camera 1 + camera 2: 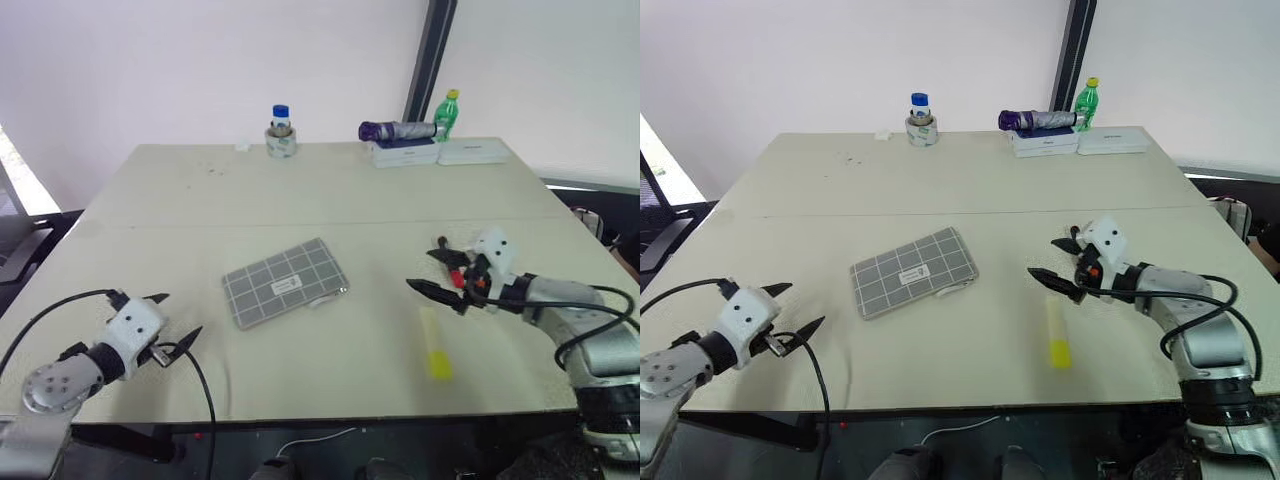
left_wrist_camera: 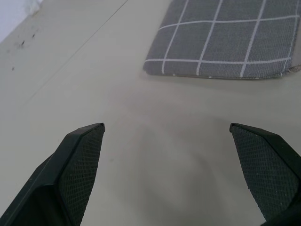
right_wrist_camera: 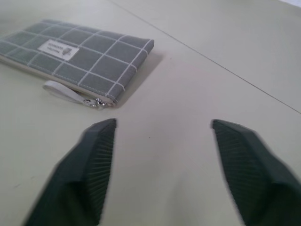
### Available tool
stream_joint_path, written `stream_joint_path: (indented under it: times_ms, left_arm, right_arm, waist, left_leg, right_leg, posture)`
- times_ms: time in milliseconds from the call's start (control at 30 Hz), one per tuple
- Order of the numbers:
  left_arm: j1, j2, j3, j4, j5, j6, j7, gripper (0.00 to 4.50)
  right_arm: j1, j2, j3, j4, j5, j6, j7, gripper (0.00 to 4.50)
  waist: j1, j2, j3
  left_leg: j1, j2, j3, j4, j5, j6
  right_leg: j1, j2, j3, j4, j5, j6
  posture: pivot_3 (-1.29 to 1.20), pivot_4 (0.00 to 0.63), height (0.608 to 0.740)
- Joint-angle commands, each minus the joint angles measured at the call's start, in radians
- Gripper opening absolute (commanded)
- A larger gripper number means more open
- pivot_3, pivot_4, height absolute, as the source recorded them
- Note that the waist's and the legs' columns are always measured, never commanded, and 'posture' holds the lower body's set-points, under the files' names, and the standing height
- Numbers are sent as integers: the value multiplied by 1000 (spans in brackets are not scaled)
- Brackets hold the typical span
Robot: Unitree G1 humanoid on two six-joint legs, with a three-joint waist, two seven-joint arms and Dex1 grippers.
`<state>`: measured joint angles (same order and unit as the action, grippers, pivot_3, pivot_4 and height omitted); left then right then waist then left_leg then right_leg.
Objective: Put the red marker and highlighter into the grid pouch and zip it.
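Note:
The grid pouch (image 1: 285, 283) lies flat at the table's middle, grey with white lines, with its zipper pull (image 3: 96, 102) and white strap on the near edge. The highlighter (image 1: 434, 345) lies to its right, pale yellow with the brighter cap toward me. My right gripper (image 1: 420, 268) hovers just beyond the highlighter, pointing at the pouch, open with nothing between its fingers (image 3: 89, 160). A red bit (image 1: 456, 276) shows at the base of those fingers; I cannot tell whether it is the red marker. My left gripper (image 1: 183, 314) is open near the front left, aimed at the pouch (image 2: 225, 42).
At the table's far edge stand a blue-capped jar on a tape roll (image 1: 281, 135), a purple folded umbrella (image 1: 395, 130) on white boxes (image 1: 440, 152), and a green bottle (image 1: 447, 114). A black cable (image 1: 205, 385) hangs over the front edge by my left arm.

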<state>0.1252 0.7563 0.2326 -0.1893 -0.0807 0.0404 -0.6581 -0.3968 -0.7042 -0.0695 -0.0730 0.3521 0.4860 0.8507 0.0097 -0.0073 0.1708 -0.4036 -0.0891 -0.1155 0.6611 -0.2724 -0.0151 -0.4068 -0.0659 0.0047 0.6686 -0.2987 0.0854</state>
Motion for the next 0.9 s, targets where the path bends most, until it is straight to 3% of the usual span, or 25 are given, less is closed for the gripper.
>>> stream_joint_path:
  times_ms: [33, 133, 167, 533, 900]
  left_arm:
    - [-55, 21, -41, 63, 75, -118, 8, 4500]
    - [-104, 17, -83, 124, 119, -196, 16, 4500]
    - [-117, 15, -95, 141, 134, -222, 21, 4500]
    - [-212, 1, -181, 281, 293, -456, 138, 4500]
    - [-256, 5, -248, 347, 369, -585, 187, 4500]
  right_arm:
    - [-81, 58, 44, 12, -40, 28, -77, 1654]
    - [-142, 123, 90, 48, -76, 50, -131, 113]
    - [-161, 143, 107, 66, -97, 53, -154, 42]
    - [-360, 341, 221, 473, -305, -61, -355, 42]
    - [-444, 431, 235, 675, -313, -101, -281, 42]
  waist:
    - [0, 0, 0]
    - [0, 0, 0]
    - [0, 0, 0]
    - [-7, 0, 0]
    - [-26, 1, 0]
  left_leg:
    - [0, 0, 0, 0, 0, 0]
    - [0, 0, 0, 0, 0, 0]
    - [-1, 0, 0, 0, 0, 0]
    - [-2, 0, 1, 0, 4, -6]
    - [-2, 0, 1, 0, 4, -7]
  right_leg:
    - [0, 0, 0, 0, 0, 0]
    - [-1, 0, 0, 0, 0, 0]
    - [-1, 0, 0, 0, 0, 0]
    - [-4, 1, 1, 1, 0, 0]
    - [-5, 2, 2, 3, 0, 1]
  posture:
    - [0, 150, 740]
    - [0, 150, 740]
    - [0, 150, 740]
    - [0, 150, 740]
    - [0, 150, 740]
